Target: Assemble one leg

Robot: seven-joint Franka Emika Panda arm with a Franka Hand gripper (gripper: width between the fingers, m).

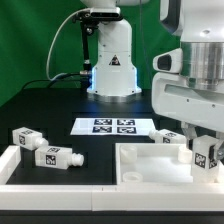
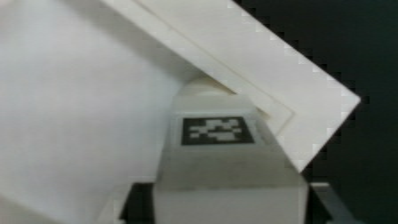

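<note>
Hand: hand [image 1: 203, 150] clamped on a leg [image 2: 221, 165], held upright at the corner of the big white panel [image 1: 150, 165], on the exterior view's right; prob. lining it up w/ that corner for mounting.
Held leg: white stubby block, b/w tag facing the wrist cam; its end sits at the panel's raised rim (contact or not, can't tell).
Spare legs: one [image 1: 56, 156] lies in front on the black bench top, another [image 1: 27, 137] behind it, a third [image 1: 163, 136] near the hand; parked w/in reach.
Marker board: marker board [image 1: 112, 126] flat on the bench [image 1: 55, 110], mid-distance.
</note>
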